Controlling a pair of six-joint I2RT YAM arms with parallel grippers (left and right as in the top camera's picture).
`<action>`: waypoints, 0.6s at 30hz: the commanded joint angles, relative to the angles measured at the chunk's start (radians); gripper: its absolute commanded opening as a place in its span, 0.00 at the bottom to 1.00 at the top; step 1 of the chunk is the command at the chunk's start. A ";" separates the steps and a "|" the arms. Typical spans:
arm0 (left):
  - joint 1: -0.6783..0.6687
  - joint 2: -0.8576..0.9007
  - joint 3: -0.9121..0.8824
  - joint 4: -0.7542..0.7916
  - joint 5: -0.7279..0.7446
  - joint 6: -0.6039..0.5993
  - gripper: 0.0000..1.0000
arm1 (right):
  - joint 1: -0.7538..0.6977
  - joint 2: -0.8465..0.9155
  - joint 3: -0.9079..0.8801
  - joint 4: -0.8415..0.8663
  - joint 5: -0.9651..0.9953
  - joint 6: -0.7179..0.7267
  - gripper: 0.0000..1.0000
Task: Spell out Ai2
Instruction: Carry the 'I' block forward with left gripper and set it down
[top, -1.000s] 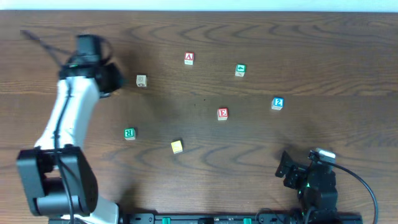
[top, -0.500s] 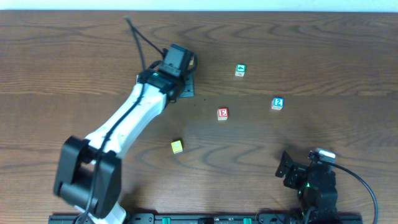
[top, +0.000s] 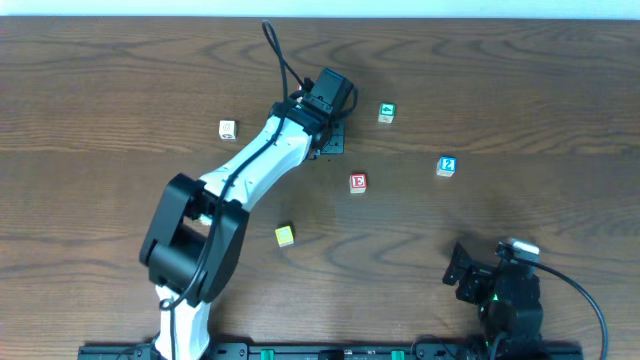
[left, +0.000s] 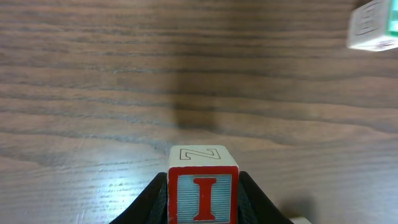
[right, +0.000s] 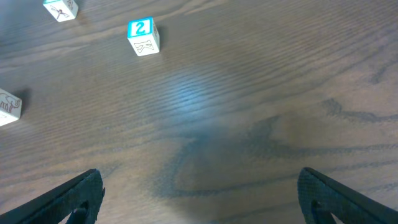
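Overhead, nothing was spelled yet: the 2 block (top: 446, 166) lay alone to the right, well apart from the E block (top: 358, 183), and the A block was mostly hidden behind the left arm. Left wrist showed the I block (left: 202, 190) clamped in the left gripper (top: 333, 138), apparently lifted off the table (top: 520, 80), judging by its shadow. That arm reached far across the middle, near a green block (top: 387, 113). The right gripper (top: 463, 272) sat folded at the near edge, spread wide and empty.

Open table (top: 402, 175) lies between the E block (top: 358, 183) and 2 block (top: 446, 166).
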 joint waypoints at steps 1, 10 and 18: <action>0.001 0.034 0.019 0.007 -0.014 -0.016 0.05 | -0.007 -0.005 -0.010 -0.002 0.003 0.013 0.99; -0.008 0.055 0.018 0.016 0.035 -0.080 0.05 | -0.007 -0.005 -0.010 -0.002 0.004 0.013 0.99; -0.051 0.055 0.018 0.012 -0.018 -0.089 0.06 | -0.007 -0.005 -0.010 -0.002 0.003 0.013 0.99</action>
